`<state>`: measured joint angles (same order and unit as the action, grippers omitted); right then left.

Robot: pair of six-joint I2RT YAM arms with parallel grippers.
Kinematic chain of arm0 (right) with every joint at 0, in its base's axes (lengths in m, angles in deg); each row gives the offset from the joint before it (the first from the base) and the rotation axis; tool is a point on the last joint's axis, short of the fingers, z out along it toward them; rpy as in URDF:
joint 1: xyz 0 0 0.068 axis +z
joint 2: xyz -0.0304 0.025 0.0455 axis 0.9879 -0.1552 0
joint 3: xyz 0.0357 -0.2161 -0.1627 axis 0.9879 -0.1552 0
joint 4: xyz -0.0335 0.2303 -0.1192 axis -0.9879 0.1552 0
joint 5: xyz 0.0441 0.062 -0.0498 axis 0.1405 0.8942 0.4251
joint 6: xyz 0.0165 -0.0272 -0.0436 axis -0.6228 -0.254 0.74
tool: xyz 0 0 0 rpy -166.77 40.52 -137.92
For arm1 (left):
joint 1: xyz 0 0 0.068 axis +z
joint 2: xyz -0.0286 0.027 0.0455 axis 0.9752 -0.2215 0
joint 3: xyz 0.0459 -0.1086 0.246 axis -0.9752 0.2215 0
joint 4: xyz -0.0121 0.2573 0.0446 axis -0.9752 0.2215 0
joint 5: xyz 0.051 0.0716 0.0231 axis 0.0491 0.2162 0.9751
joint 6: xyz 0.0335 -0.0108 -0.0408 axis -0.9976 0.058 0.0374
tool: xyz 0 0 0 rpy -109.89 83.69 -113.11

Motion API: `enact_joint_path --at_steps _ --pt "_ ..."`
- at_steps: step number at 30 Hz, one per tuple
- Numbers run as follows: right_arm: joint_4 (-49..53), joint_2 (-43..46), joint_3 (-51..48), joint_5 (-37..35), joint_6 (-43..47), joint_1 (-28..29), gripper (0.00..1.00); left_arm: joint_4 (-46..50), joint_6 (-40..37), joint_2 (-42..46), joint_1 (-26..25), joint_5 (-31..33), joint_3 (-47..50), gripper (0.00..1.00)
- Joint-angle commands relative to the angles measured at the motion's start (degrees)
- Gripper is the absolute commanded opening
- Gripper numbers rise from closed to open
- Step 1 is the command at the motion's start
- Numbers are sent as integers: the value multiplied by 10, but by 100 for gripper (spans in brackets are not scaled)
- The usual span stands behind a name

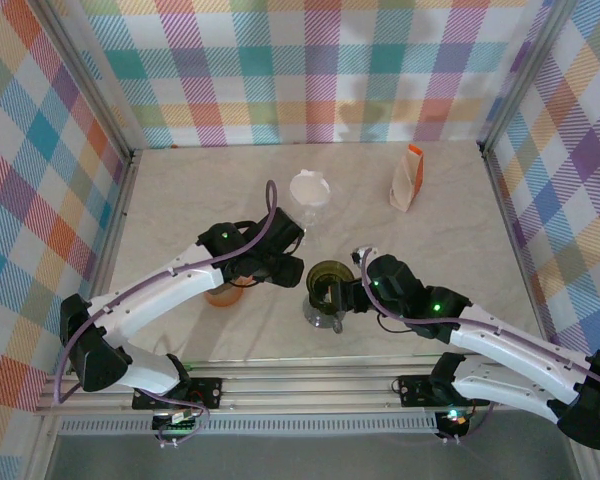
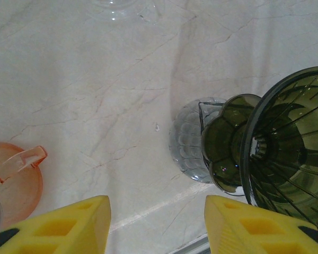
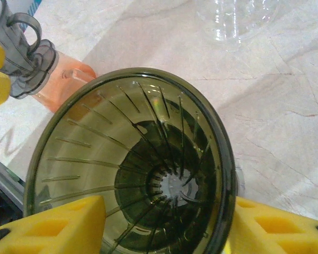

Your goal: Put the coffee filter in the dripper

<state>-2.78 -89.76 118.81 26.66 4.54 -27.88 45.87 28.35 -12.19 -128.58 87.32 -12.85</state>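
Note:
The dripper (image 1: 327, 278) is a dark green ribbed cone. It leans tilted over a small clear patterned glass (image 2: 188, 143) on the marble table. My right gripper (image 3: 167, 222) is at its wide rim. One yellow finger (image 3: 53, 227) lies in front of the cone's wall and the other (image 3: 275, 227) is against the outside of its rim (image 3: 230, 174). Whether they press on it is unclear. My left gripper (image 2: 158, 222) hovers open just left of the dripper (image 2: 291, 159), over bare table. The coffee filter is on a clear vessel behind the dripper.
An orange cup-like piece (image 1: 223, 293) with a smoky grey part (image 3: 26, 58) on it sits under the left arm. A clear vessel (image 1: 309, 192) stands behind the dripper. A white and orange packet (image 1: 408, 178) stands at the back right. Checked walls close in the table.

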Motion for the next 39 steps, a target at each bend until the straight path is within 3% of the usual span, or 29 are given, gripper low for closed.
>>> enact_joint_path --at_steps 1,12,16,19,21,27,32,35,39 --pt "-25 -2 16 6 -8 -3 56 -6 7 17 7 -7 3 50" --pt "8 -10 29 -25 -14 -2 43 -9 8 21 8 -10 9 51" --pt "17 -17 41 -28 -13 -3 44 -10 6 21 9 -10 9 51" --pt "25 -19 42 -30 -17 -2 55 -9 8 23 10 -10 12 52" --pt "24 -10 38 -38 -18 -2 65 -9 8 29 11 -8 12 55" --pt "53 30 60 -93 -5 -1 72 -16 12 63 17 -3 6 71" --pt "128 33 103 -171 0 -19 68 -28 17 101 19 -2 0 86" --pt "181 19 128 -163 -1 -53 60 -34 21 129 19 1 0 91" --pt "188 48 105 -116 33 -54 62 -28 23 158 18 3 4 93"
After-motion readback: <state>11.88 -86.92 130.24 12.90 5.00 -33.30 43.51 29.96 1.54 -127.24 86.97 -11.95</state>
